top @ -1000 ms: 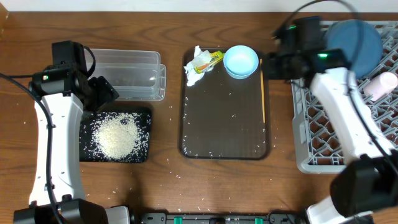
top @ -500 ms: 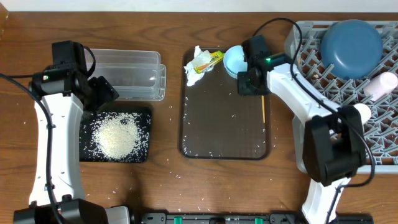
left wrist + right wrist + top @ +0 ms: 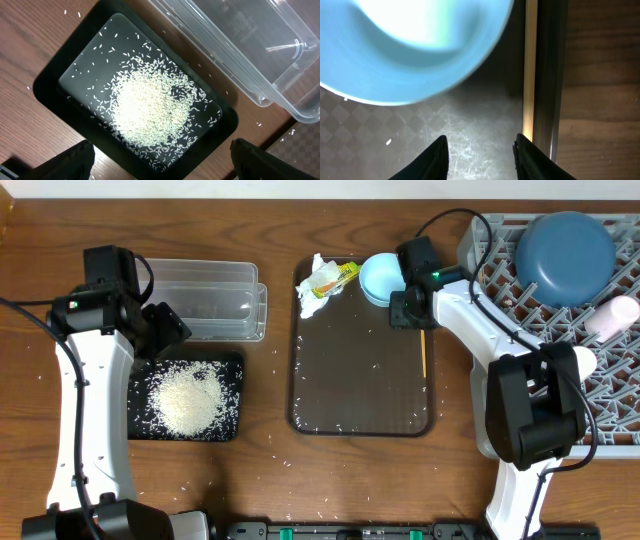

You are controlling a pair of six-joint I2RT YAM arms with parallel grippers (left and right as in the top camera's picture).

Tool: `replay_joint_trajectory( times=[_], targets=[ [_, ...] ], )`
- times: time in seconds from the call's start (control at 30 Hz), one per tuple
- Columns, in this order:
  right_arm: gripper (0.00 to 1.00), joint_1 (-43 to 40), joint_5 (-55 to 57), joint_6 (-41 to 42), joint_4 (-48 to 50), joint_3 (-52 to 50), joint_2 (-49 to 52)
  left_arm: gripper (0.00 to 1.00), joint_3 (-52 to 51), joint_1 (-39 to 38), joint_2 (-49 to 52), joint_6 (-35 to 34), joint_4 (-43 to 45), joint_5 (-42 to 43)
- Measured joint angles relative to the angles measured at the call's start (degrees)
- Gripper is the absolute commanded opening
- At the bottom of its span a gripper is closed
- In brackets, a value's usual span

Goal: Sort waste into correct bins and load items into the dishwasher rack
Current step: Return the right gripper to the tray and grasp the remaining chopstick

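At the bench's 9 o'clock the left end effector (image 3: 160, 167) hangs spread wide and empty over the black tray (image 3: 232, 362), which holds the rice (image 3: 186, 400). The clear tub (image 3: 205, 300) at 10 looks empty. On the brown tray (image 3: 360, 390), tissue (image 3: 318, 280), wrapper (image 3: 343, 275) and light-blue bowl (image 3: 385, 278) sit toward 12. The right end effector (image 3: 480, 150), partly spread and gripping nothing, sits between the bowl and the chopsticks (image 3: 423, 340). Closing off-centre could tip the bowl or knock the sticks off the edge. At 3, the rack (image 3: 500, 420) holds the dark-blue bowl (image 3: 565, 245) and pink cup (image 3: 612, 318).
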Motion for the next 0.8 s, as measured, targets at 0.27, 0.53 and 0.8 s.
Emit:
replay_joint_trajectory(
  times=[0.27,0.53,0.8],
  targets=[
    [0.42,-0.1,0.8,-1.1,-0.1,0.0,1.4,0.9,0.0,0.0,0.0,0.0,0.0,0.0],
    [0.42,-1.1,1.5,-1.5,-0.1,-0.1,3.2,0.9,0.0,0.0,0.0,0.0,0.0,0.0],
    [0.41,-2.1,1.4,-1.5,0.0,-0.1,3.2,0.9,0.0,0.0,0.0,0.0,0.0,0.0]
  ],
)
